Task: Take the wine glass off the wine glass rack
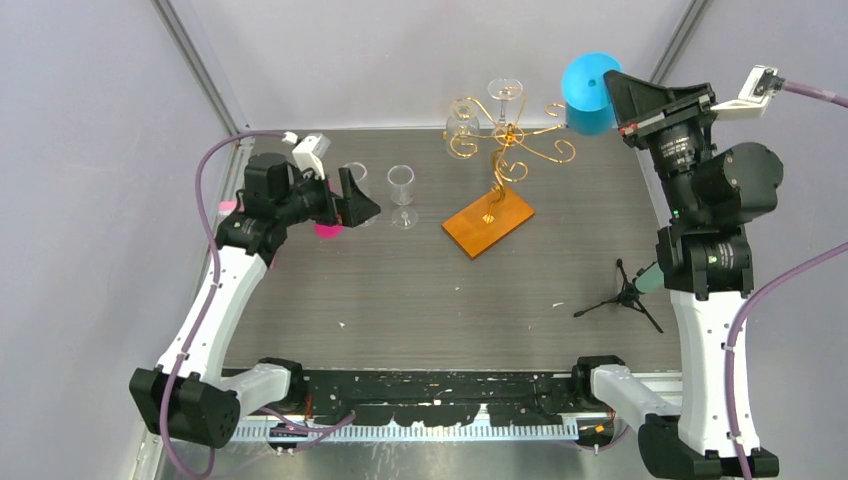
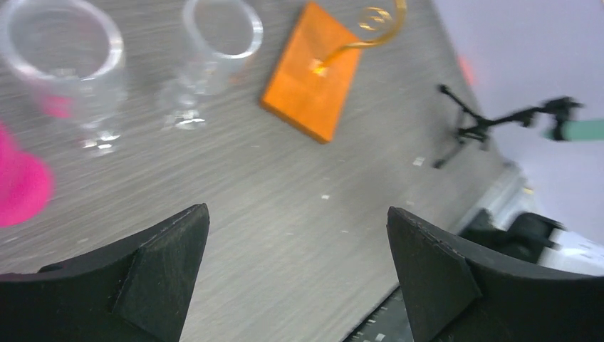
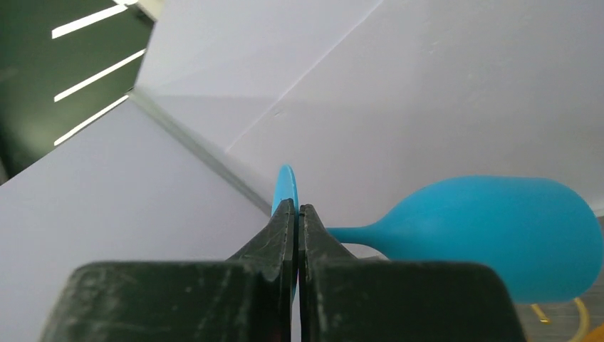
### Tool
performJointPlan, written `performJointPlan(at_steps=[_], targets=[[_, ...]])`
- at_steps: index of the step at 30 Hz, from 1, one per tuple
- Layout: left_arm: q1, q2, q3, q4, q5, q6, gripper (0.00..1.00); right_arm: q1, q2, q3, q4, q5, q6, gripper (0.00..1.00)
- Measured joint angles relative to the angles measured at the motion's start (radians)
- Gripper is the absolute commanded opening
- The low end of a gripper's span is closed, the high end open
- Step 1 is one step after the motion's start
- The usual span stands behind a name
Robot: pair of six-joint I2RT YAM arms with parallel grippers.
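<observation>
Right fingers (image 3: 285, 235) clamped on thin foot of blue wine glass (image 3: 484, 235), held sideways just right of wine glass rack (image 1: 490, 222) top, left fingers (image 2: 164, 263) spread wide left of rack; could swivel or slip from edge-only pinch, or snag a scroll arm.

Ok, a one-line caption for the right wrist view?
Blue wine glass held by its foot in the shut right jaws, pale wall behind.

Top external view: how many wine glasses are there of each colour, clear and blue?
Clear wine glasses: 4, two on the rack, two on the table
Blue wine glass: 1, in the right gripper
Total: 5
</observation>
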Motion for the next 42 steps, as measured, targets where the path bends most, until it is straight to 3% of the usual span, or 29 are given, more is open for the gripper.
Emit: performJointPlan(at_steps=[5, 10, 14, 18, 21, 26, 34, 42], targets=[[0.0, 0.047, 0.003, 0.121, 0.241, -0.174, 0.98, -0.001, -0.032, -0.074, 0.181, -0.226, 0.13, 0.0], [-0.005, 0.046, -0.019, 0.39, 0.358, -0.486, 0.99, 0.014, -0.031, -0.199, 0.466, -0.392, 0.375, 0.0], [-0.026, 0.05, -0.057, 0.66, 0.377, -0.795, 0.99, 0.093, -0.025, -0.296, 0.547, -0.418, 0.465, 0.0], [-0.074, 0.086, -0.089, 0.924, 0.376, -1.071, 0.99, 0.287, -0.005, -0.341, 0.551, -0.408, 0.468, 0.0], [-0.097, 0.107, -0.102, 1.047, 0.375, -1.207, 0.99, 0.412, 0.007, -0.354, 0.553, -0.397, 0.451, 0.0], [-0.106, 0.098, -0.121, 1.153, 0.369, -1.359, 0.99, 0.497, 0.016, -0.373, 0.584, -0.36, 0.432, 0.0], [-0.108, 0.088, -0.182, 1.319, 0.35, -1.634, 0.78, 0.532, 0.048, -0.392, 0.651, -0.306, 0.437, 0.0], [-0.105, 0.084, -0.194, 1.412, 0.337, -1.732, 0.53, 0.537, 0.037, -0.396, 0.674, -0.255, 0.439, 0.0]])
